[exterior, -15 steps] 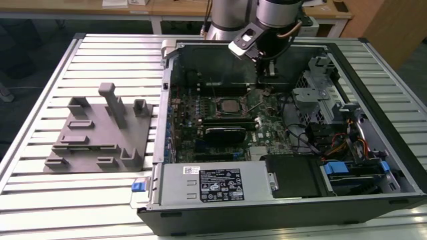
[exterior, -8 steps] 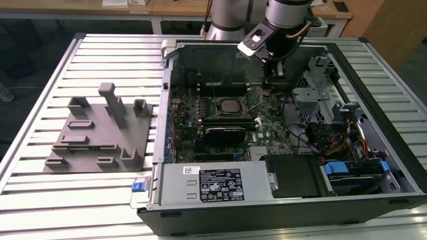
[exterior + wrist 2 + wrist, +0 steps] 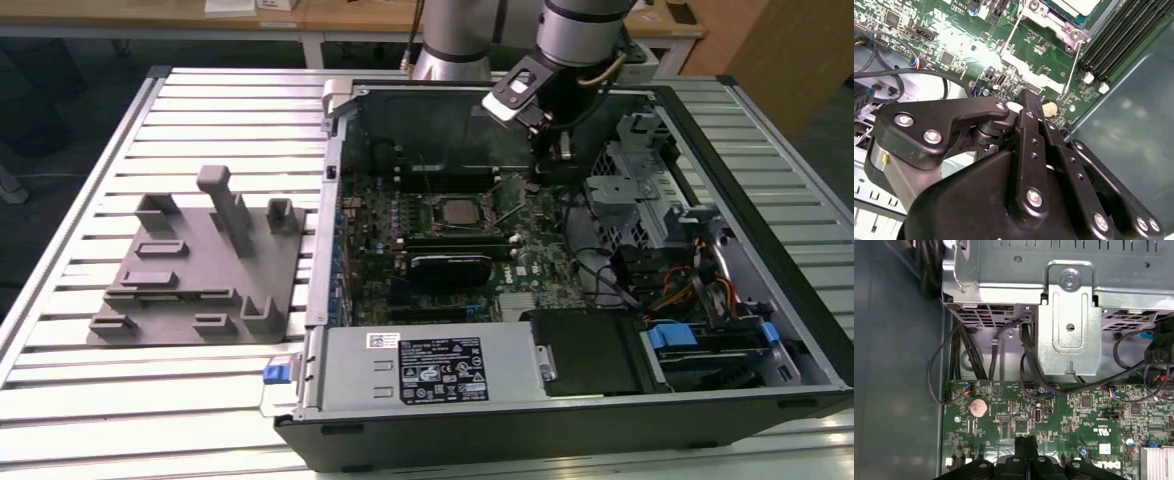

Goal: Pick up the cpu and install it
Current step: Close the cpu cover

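Black linkage bars of the gripper (image 3: 1031,100) sit right up against the lens in the second wrist view. Its fingers are pressed together, nothing between them. The tips are down close to the green motherboard (image 3: 1079,410), just beside a round coin battery (image 3: 978,407); I can't tell whether they touch the board.

And the cpu (image 3: 462,211)? It's lying silvery top up in the square socket (image 3: 497,190) near the middle of the board, apart from the fingertips, off to the exterior view's left of them.

All of this is inside the open case (image 3: 747,400), lying on its side. A grey power supply (image 3: 427,365) runs along its near wall. A metal drive cage (image 3: 1069,315) stands past the board's edge, and black cables (image 3: 1029,365) trail down from it onto the board.

The arm (image 3: 581,30) comes in over the table's far edge, wrist tipped steeply down into the case near its far wall. The slatted table (image 3: 134,400) also carries a grey fixture (image 3: 200,270) — outside the case, toward the table's edge at the exterior view's left.
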